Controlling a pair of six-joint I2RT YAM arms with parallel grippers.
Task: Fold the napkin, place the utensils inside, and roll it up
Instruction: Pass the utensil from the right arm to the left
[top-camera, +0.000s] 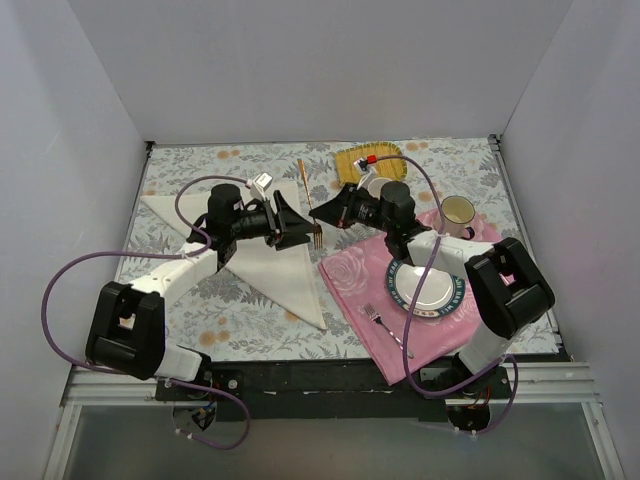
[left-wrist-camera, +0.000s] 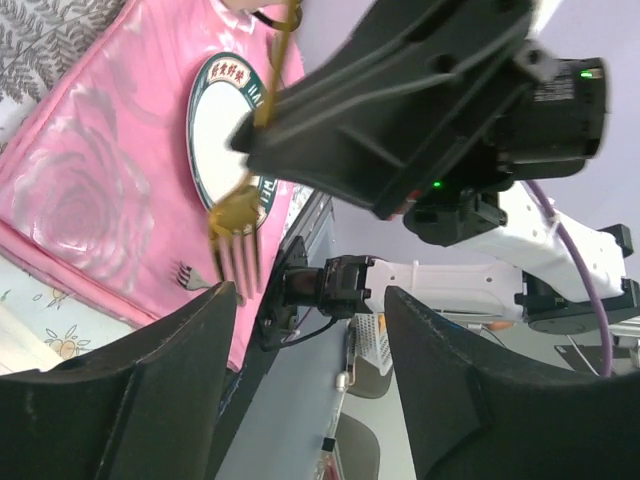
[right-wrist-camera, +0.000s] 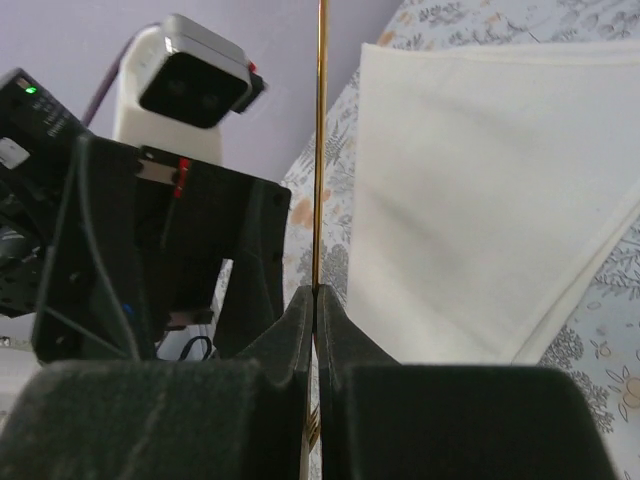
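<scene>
My closed right pincer (right-wrist-camera: 315, 300) pinches the light, stiff, slippery fork (right-wrist-camera: 320, 150) low on its handle, beside the soft napkin (top-camera: 268, 265); my left pincer (left-wrist-camera: 310, 340) gapes empty, and I'd grasp the bare upper handle.

The gold fork (left-wrist-camera: 233, 212), clamped in the right gripper (right-wrist-camera: 315, 292), stands just before the left gripper's (left-wrist-camera: 310, 295) spread jaws; the table's (top-camera: 190, 165) far-left corner lies open.

The slim gold-coloured metal fork (left-wrist-camera: 237, 215) is polished and glossy. The plain cream-white cloth napkin (top-camera: 285, 275) looks soft and matt. The pink rose-patterned placemat (left-wrist-camera: 90, 180) has a smooth, faintly satiny sheen. The round white green-rimmed plate (left-wrist-camera: 215, 120) is glossy and glazed. The left gripper (left-wrist-camera: 310, 292) has fingers (left-wrist-camera: 150, 400) of matt black plastic.
</scene>
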